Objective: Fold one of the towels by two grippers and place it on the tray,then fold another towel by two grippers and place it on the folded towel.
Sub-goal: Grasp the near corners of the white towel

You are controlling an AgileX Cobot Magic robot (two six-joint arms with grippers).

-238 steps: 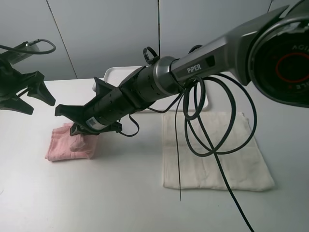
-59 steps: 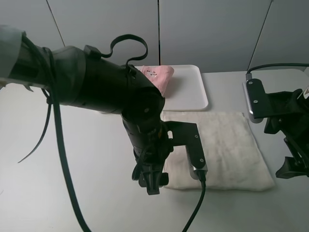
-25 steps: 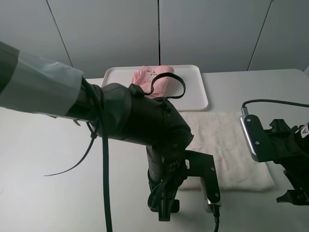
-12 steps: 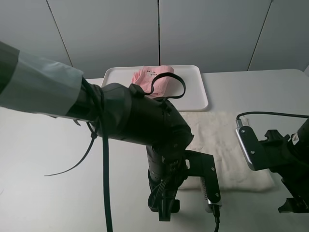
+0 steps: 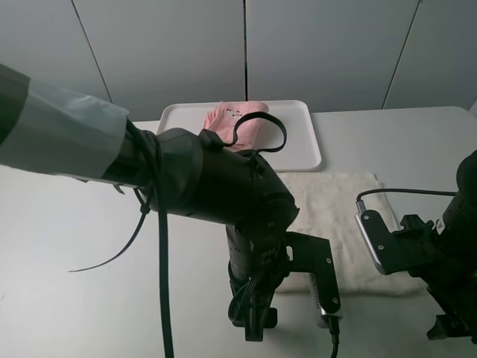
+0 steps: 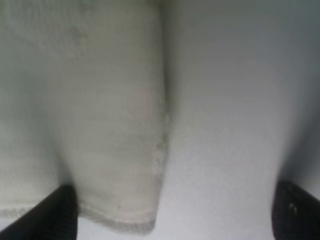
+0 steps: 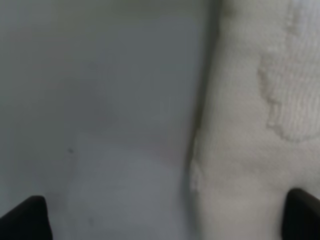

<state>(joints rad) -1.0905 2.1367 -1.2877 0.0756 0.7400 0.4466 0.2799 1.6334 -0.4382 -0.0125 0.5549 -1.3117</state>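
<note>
A folded pink towel (image 5: 237,121) lies on the white tray (image 5: 298,145) at the back. A white towel (image 5: 339,212) lies flat on the table in front of the tray. My left gripper (image 5: 253,330) points down at the towel's front left corner. In the left wrist view the left gripper (image 6: 175,212) is open, its fingertips (image 6: 55,212) wide apart around that corner (image 6: 117,150). My right gripper (image 5: 449,328) is low at the towel's front right corner. In the right wrist view the right gripper (image 7: 165,220) is open over the towel's edge (image 7: 260,125).
The bulky left arm (image 5: 201,186) with its cables hangs over the middle of the table and hides the towel's left part. A grey wall stands behind the tray. Bare table (image 5: 89,261) shows at the left.
The right arm has moved left and down toward the white towel's front right corner. The left arm has held still over the last second at the front left corner.
</note>
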